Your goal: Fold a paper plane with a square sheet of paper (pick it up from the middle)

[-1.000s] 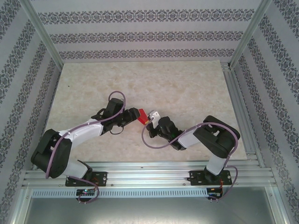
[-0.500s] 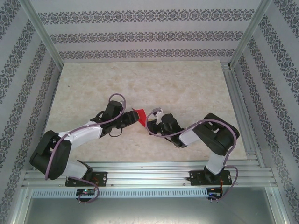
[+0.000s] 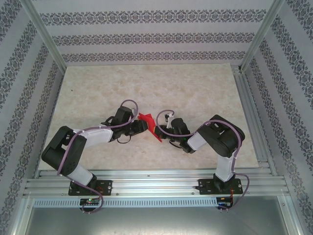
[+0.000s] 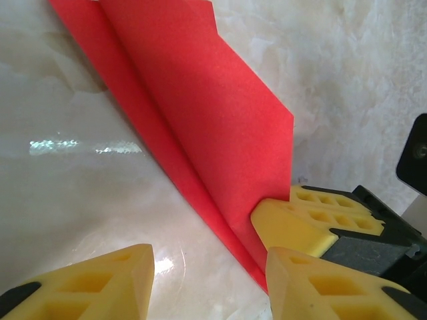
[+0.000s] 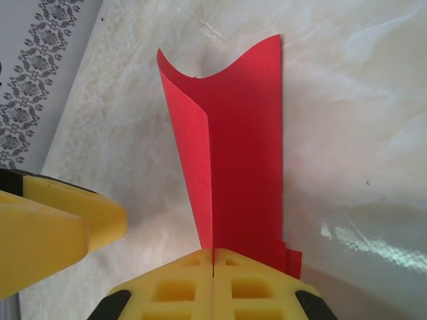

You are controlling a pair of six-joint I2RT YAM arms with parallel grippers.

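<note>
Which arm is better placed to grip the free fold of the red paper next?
Left, probably. The left pincer is open, with the fold of the red paper beyond its fingers. The right pincer is shut on that paper, so it is not free.

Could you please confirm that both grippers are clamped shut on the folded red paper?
Not quite. The right gripper is shut on the red paper, but the left gripper is not: the left wrist view shows its jaws standing apart, open beside the paper.
</note>
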